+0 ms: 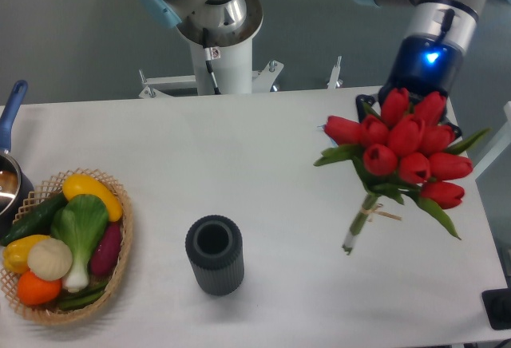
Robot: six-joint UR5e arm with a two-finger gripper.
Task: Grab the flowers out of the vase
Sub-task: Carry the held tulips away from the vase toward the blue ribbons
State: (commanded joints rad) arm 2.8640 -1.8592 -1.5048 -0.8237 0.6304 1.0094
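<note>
The flowers (403, 147) are a bunch of red tulips with green leaves and tied pale stems. They hang tilted in the air over the right side of the table, stem ends pointing down and left. My gripper (409, 116) is right behind the tulip heads and shut on the bunch. Its fingers are mostly hidden by the blooms. The vase (214, 256), a dark grey ribbed cylinder, stands upright near the front middle of the table. Its mouth holds nothing, and it is well to the left of the bunch.
A wicker basket (124, 236) of colourful vegetables sits at the front left. A blue-handled metal pot (9, 180) is at the left edge. The arm's white base (219, 53) stands at the back middle. A dark object (499, 308) sits off the right front corner.
</note>
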